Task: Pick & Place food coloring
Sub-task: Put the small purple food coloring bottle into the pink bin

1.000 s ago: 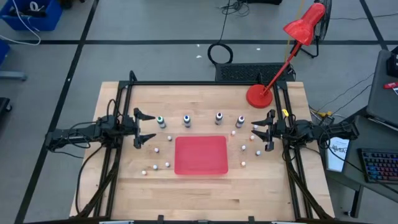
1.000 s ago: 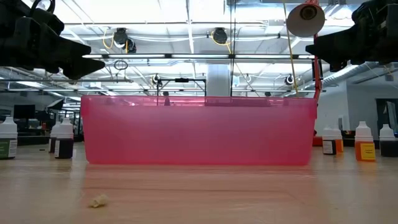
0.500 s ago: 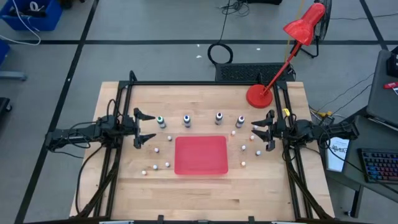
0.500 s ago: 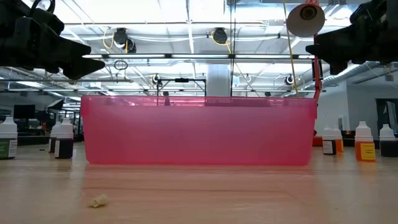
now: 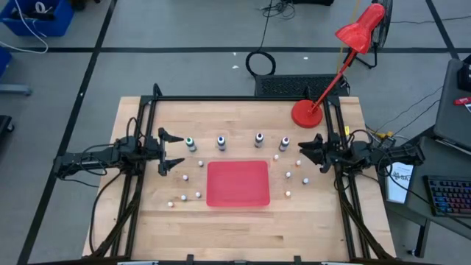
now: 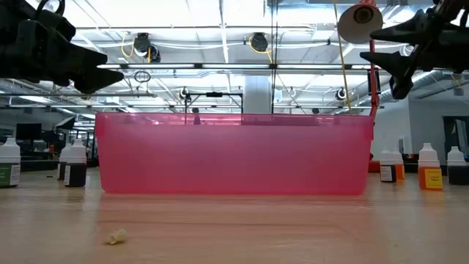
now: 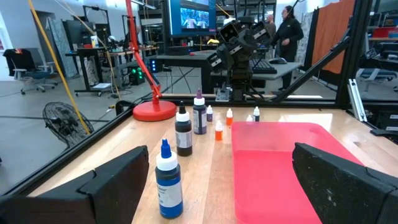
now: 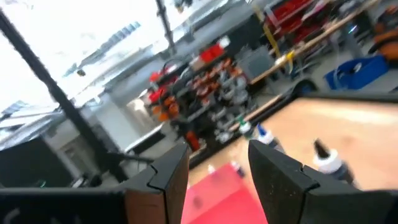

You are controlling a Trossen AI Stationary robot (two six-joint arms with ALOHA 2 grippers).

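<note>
Four food coloring bottles point(image 5: 237, 142) stand in a row behind the mat point(image 5: 238, 183); lamp point(image 5: 307, 113) behind-right.

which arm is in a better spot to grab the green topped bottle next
Left, probably. The left gripper hangs open right beside the green-topped bottle; the right gripper is across the table, past the red tray.

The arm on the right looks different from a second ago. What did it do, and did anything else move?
The right gripper has rolled at the wrist and tipped upward, above the table's right side, with its fingers apart and holding nothing. The left gripper stayed open beside the green-topped bottle. The other food coloring bottles and the red tray have not moved.
</note>
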